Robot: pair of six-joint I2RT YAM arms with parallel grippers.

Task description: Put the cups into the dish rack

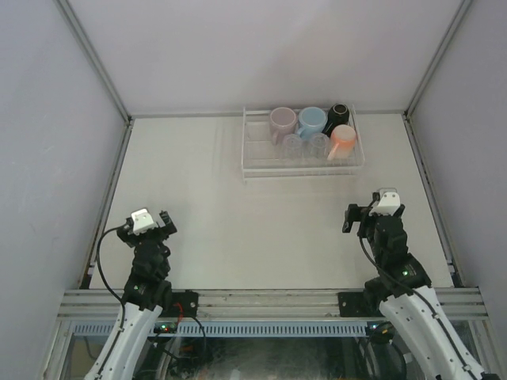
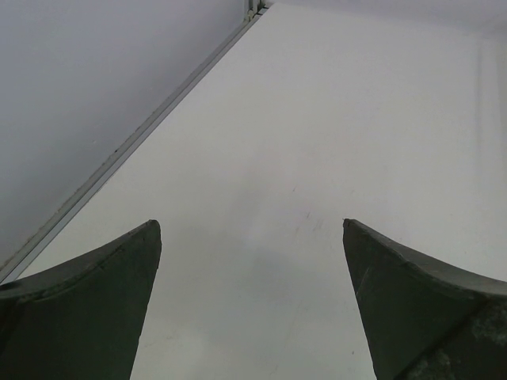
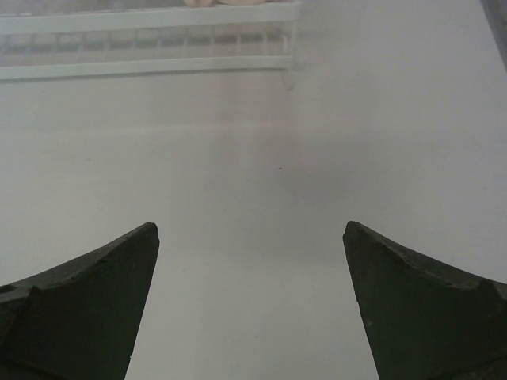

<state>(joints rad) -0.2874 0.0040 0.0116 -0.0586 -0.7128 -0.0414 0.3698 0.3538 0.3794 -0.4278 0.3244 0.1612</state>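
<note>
The left gripper point(image 2: 250, 222) hangs over the white table point(image 2: 317, 119), its two dark fingers point(image 2: 95, 301) spread wide at the lower corners. A pale wall point(image 2: 87, 71) rises on the left, with a thin metal rail point(image 2: 162, 115) along its foot

Six cups point(image 1: 313, 133) inside dish rack point(image 1: 257, 162), back centre on table point(image 1: 238, 229).

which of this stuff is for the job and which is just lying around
Job: rack, holding the mauve mug, blue mug, black mug, peach mug and tumblers.
Just there: table, walls, cable.
</note>
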